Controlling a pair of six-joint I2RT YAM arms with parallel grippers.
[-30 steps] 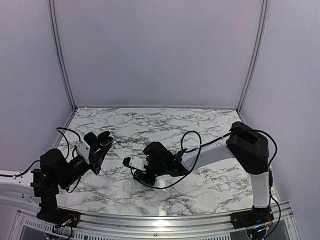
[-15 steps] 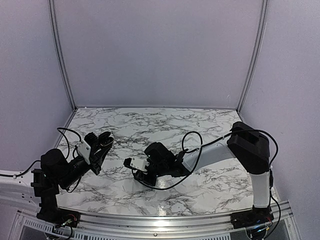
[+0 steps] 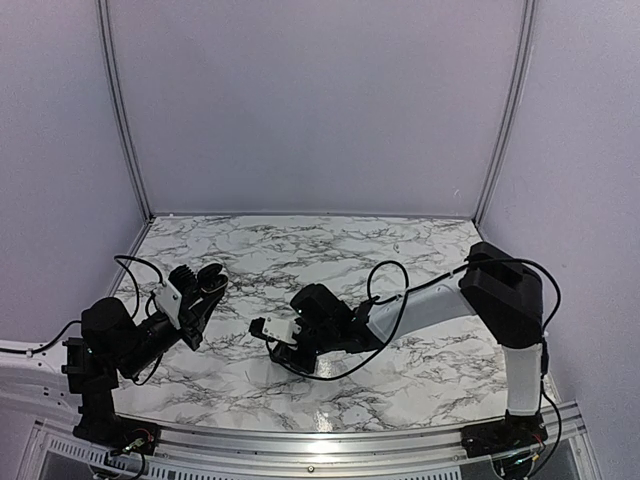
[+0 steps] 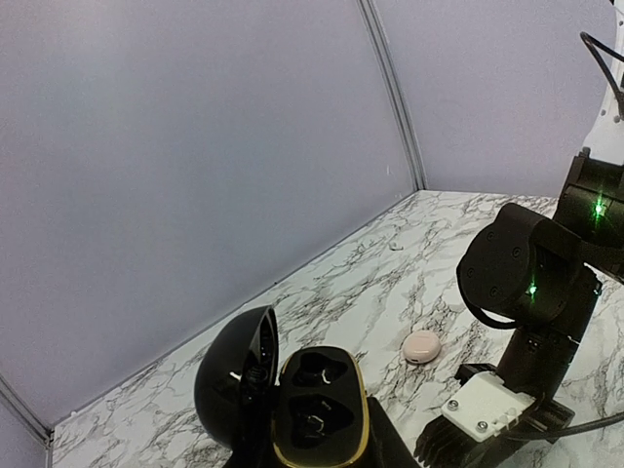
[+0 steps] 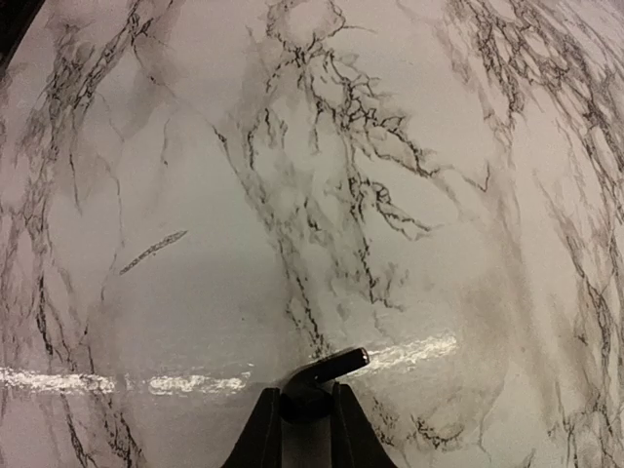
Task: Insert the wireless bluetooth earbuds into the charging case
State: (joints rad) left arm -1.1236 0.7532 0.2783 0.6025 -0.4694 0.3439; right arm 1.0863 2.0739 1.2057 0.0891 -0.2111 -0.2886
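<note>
Black earbud (image 5: 327, 369) pinched in right gripper (image 5: 302, 408), open charging case (image 4: 314, 414) clamped in left gripper (image 3: 205, 282)

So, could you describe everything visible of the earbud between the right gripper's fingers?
The earbud is tiny, black and glossy, like smooth plastic: a rounded body with a short stem pointing up-right in the right wrist view. The right gripper is shut on its body, a finger each side. The marble table lies beneath; contact cannot be told.
</note>
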